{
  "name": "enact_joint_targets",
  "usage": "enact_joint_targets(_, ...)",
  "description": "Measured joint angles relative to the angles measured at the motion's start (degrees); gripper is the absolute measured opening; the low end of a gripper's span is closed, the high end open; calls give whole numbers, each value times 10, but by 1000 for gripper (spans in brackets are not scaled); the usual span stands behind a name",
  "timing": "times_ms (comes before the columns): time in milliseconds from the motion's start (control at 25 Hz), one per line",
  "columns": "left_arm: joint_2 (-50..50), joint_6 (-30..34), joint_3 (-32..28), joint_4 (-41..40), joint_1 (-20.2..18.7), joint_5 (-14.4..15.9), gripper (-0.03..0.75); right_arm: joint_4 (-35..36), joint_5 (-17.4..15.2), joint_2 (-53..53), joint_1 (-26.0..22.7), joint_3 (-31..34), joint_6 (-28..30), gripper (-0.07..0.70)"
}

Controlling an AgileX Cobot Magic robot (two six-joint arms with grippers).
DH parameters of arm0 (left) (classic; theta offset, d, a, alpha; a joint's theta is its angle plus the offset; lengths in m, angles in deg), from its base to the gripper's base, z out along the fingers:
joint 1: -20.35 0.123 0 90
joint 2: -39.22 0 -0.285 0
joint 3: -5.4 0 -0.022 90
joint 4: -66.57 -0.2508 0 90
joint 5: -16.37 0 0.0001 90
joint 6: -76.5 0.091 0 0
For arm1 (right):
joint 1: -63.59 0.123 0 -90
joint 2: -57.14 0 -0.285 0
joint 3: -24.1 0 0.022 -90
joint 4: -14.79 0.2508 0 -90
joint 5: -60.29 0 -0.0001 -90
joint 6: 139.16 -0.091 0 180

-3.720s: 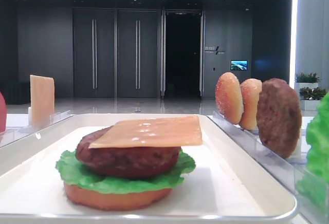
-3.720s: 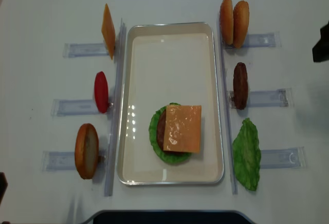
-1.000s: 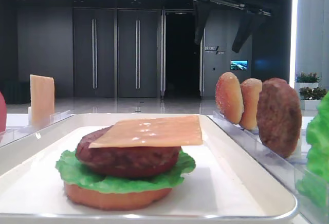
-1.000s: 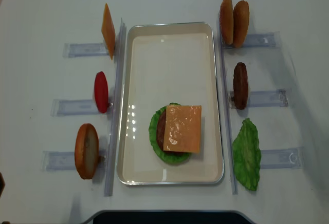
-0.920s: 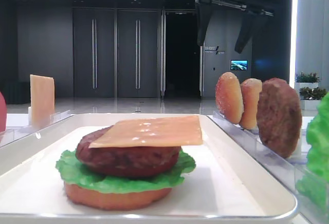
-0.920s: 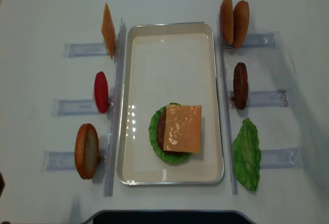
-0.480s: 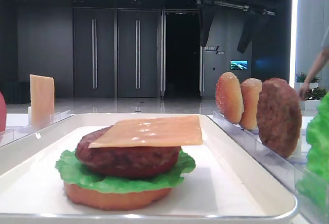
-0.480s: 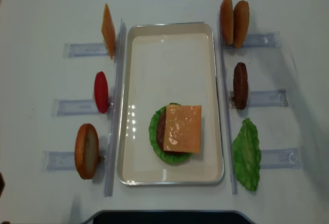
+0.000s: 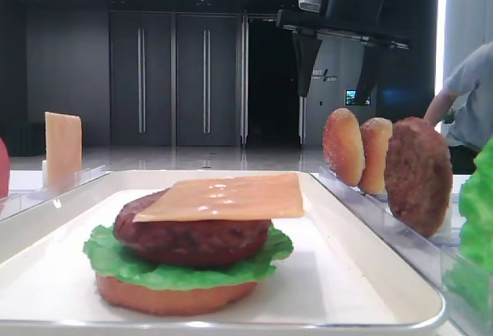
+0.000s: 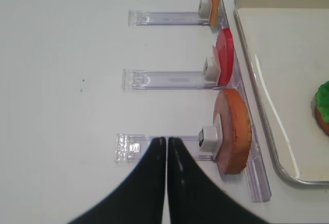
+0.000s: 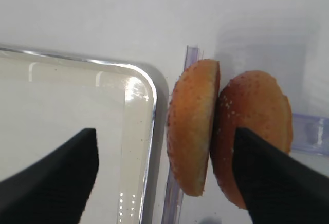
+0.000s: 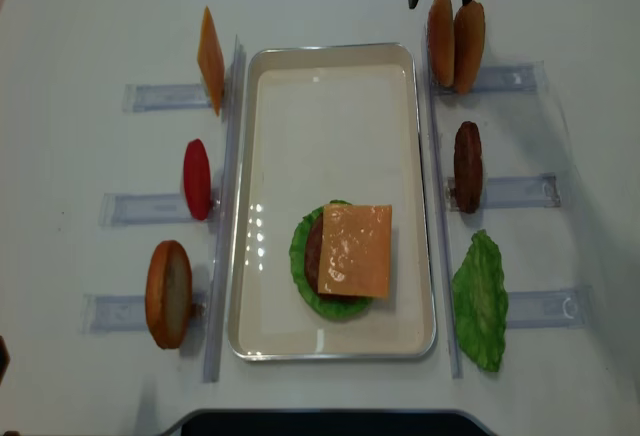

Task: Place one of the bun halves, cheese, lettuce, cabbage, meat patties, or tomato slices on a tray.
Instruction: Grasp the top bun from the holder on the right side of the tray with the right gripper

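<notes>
— Where are the bun halves (image 11: 226, 131)?
— Upright together on the clear rack (image 12: 505, 79), right of the tray (image 12: 330, 56). Right gripper (image 11: 164, 175) hovers above, jaws wide apart, straddling the left one.
— And the left gripper (image 10: 166, 144)?
— Jaws together, above the bench (image 10: 67, 90).

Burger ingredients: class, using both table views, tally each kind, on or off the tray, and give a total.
Bun pieces: 4
Cheese slices: 2
Meat patties: 2
Lettuce leaves: 2
Tomato slices: 1
Total: 11
</notes>
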Motion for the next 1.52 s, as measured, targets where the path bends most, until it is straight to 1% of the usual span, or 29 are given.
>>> enact_joint_targets(560, 0, 0, 0, 0, 0, 0, -1, 1, 0, 18, 0, 0, 0, 542)
enact_joint_targets(880, 0, 0, 0, 0, 0, 0, -1, 15, 0, 24, 0, 0, 0, 542)
enact_joint_targets(1280, 0, 0, 0, 0, 0, 0, -1, 16, 0, 41, 0, 0, -9, 539)
enact_joint_targets(1400, 0, 0, 0, 0, 0, 0, -1, 14, 0, 41, 0, 0, -9, 505)
enact_joint_targets(1520, 0, 0, 0, 0, 0, 0, -1, 4, 0, 41, 0, 0, -9, 421)
